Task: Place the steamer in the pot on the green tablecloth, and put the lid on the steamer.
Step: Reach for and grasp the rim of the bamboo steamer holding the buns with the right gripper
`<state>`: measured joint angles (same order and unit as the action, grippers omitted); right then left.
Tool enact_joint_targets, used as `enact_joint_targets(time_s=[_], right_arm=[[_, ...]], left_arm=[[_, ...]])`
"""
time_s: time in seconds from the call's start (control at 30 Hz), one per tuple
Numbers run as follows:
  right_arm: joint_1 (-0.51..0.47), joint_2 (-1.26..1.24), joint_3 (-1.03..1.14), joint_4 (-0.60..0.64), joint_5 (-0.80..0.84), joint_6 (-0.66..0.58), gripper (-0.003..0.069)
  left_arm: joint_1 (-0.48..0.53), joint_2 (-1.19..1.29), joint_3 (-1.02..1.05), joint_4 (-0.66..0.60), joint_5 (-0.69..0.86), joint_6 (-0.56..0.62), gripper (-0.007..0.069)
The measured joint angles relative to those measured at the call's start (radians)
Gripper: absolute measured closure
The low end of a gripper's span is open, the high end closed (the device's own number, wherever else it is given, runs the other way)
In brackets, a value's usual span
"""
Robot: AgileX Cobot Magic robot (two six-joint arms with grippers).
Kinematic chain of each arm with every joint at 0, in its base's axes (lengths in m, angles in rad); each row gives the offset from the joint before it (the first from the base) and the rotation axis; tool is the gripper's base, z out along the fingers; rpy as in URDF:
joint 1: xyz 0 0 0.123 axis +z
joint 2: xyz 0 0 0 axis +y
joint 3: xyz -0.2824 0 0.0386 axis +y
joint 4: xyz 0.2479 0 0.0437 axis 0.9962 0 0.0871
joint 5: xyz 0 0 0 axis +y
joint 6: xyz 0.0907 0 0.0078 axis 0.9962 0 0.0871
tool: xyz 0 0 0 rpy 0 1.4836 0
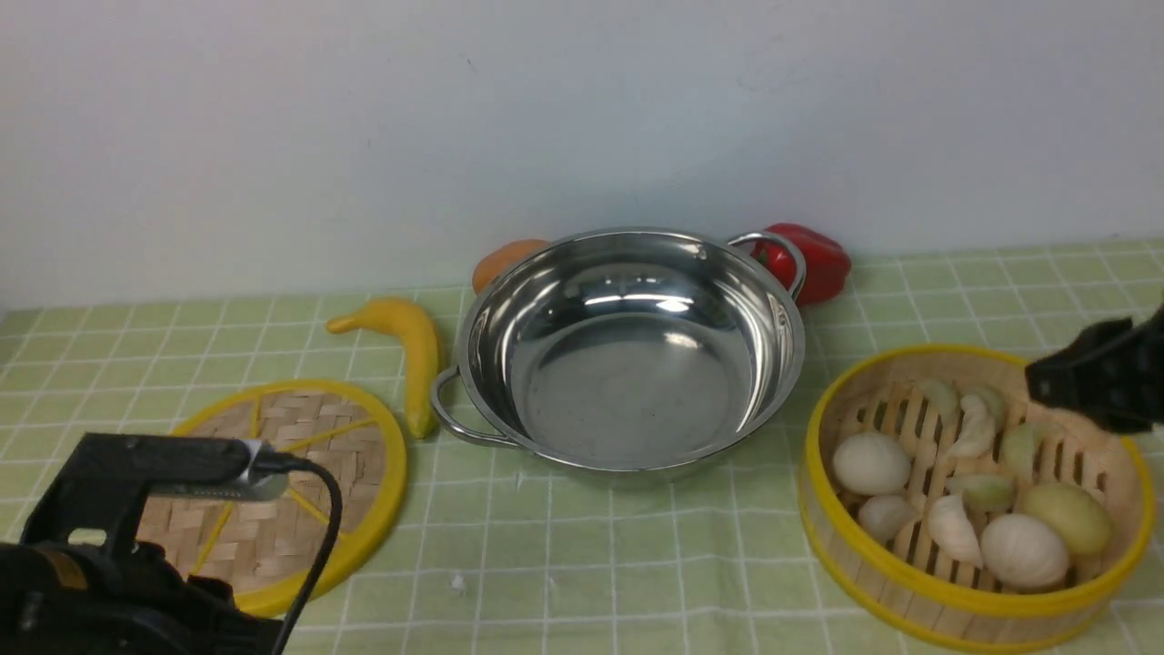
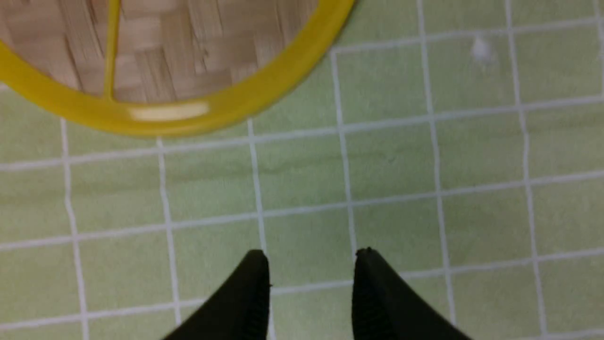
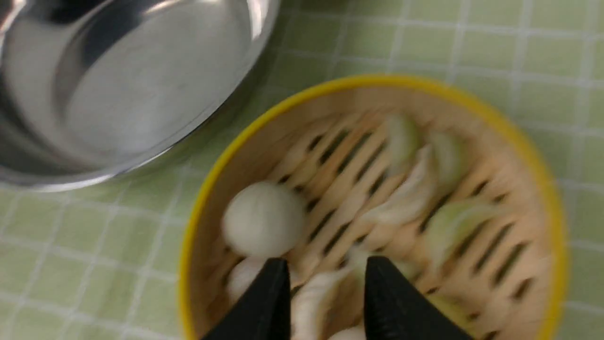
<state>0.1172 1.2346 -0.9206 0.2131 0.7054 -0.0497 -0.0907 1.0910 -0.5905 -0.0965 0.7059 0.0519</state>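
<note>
The steamer, a bamboo basket with yellow rims holding white and pale green dumplings and buns, sits at the right on the green tablecloth. The empty steel pot stands mid-table, apart from it. At the left the woven lid lies flat. In the left wrist view my left gripper is open over bare cloth, short of the lid's rim. In the right wrist view my right gripper hangs open above the steamer's slatted floor, holding nothing, with the pot beside the steamer.
A yellow banana lies between lid and pot. An orange and a red pepper sit behind the pot against the white wall. My left arm covers part of the lid's near side.
</note>
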Motion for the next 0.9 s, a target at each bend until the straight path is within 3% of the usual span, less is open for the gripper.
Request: enact_joint_targets(time_s=[0.1,0.2,0.3,0.4,0.67,0.9], right_arm=[[0.000,0.028,-0.066,-0.184,0.036,0.131,0.0417],[-0.022,0.085,-0.135,-0.477,0.156,0.405,0.0417],[-0.070,0.132,-0.137,-0.588,0.248,0.509,0.0417],[-0.131,0.193,-0.137,-0.559,0.304,0.504,0.0417],[-0.197,0.338,-0.136,-0.262,0.223,0.268,0.0417],[-0.199,0.406,-0.136,-0.213,0.179,0.221,0.0417]], left_arm=[[0.000,0.000,-0.031,-0.001,0.005,-0.026,0.0382],[0.000,0.003,-0.082,0.010,0.041,-0.097,0.0382],[0.000,0.013,-0.105,0.048,0.079,-0.143,0.0382],[0.000,0.031,-0.111,0.114,0.107,-0.192,0.0382],[0.000,0.084,-0.111,0.200,0.148,-0.287,0.0382],[0.000,0.086,-0.111,0.204,0.135,-0.290,0.0382]])
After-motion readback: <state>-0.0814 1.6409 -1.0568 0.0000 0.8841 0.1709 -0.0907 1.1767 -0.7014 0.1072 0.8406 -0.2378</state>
